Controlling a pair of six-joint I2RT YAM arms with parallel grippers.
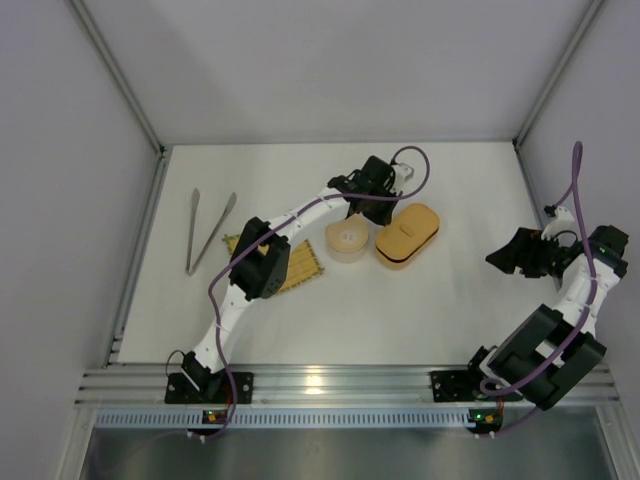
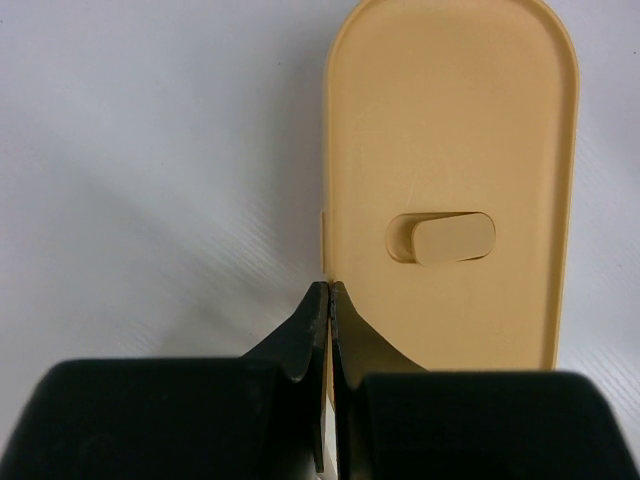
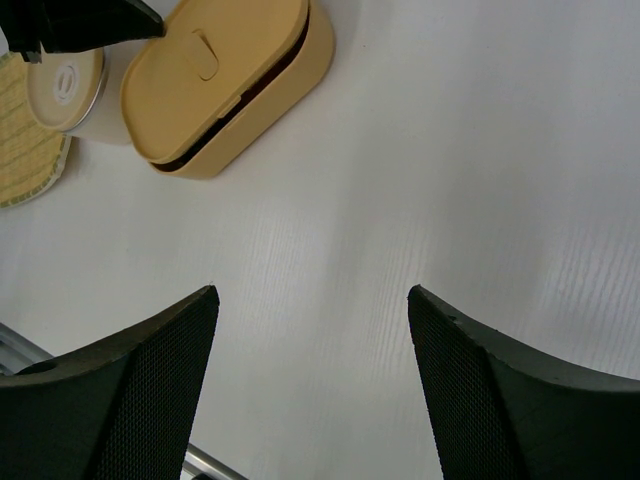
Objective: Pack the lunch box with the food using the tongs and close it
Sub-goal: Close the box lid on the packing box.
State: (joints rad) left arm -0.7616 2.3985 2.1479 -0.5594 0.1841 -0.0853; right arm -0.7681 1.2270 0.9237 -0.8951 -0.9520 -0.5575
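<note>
The tan-orange lunch box [image 1: 407,235] stands mid-table with its lid [image 2: 450,150] on top; in the right wrist view the lid [image 3: 215,70] sits slightly askew over a dark gap. My left gripper [image 2: 330,287] is shut on the lid's rim, with its tips at the lid's long left edge; from above this left gripper [image 1: 380,207] is just behind the box. The tongs [image 1: 205,230] lie at the far left of the table, untouched. Off to the right, clear of the box, my right gripper [image 3: 310,298] hangs open above bare table. No food shows in any view.
A round cream tub [image 1: 346,240] stands against the box's left side. The woven yellow mat [image 1: 296,265] lies left of it, partly under my left arm. Grey walls close in the table on three sides. The right arm [image 1: 555,300] is folded near the right wall.
</note>
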